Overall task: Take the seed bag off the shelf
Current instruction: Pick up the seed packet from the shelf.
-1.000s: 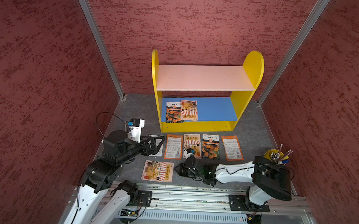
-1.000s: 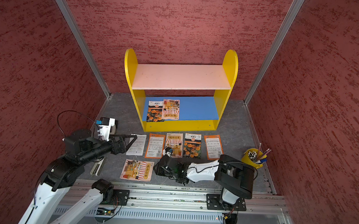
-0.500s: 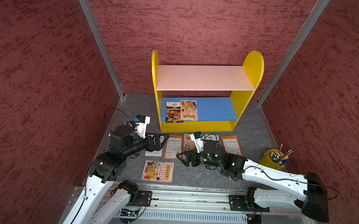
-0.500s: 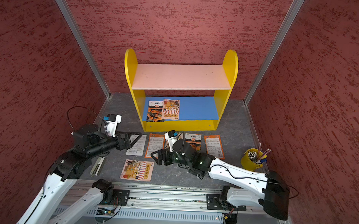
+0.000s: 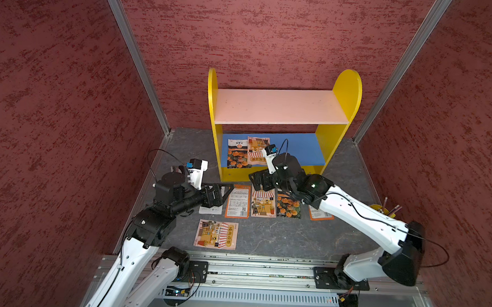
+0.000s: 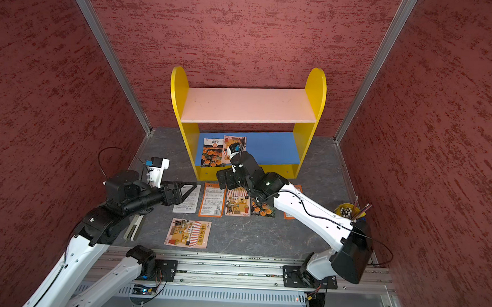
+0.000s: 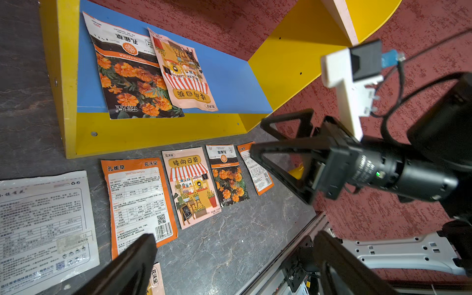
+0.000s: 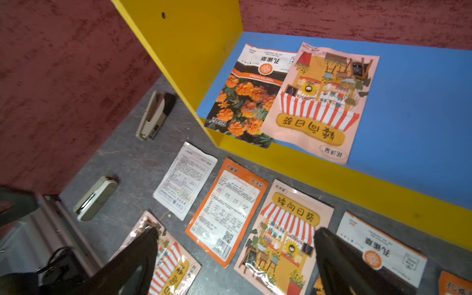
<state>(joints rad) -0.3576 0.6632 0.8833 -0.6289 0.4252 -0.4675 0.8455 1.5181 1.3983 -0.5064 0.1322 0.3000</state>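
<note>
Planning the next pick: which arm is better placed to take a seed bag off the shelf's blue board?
Likely right. The right gripper, jaws open, hovers at the shelf's front edge near the seed bags; the left gripper, also open, is farther off over floor bags.

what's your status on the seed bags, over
Left gripper, right gripper open, empty. Marigold bag and pink bag flat on blue board of shelf, pink overlapping marigold. Nothing blocking front.

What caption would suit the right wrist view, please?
Open right gripper hovers over paper seed packets on the grey table, facing two printed seed bags on the yellow shelf's blue lower board.
</note>
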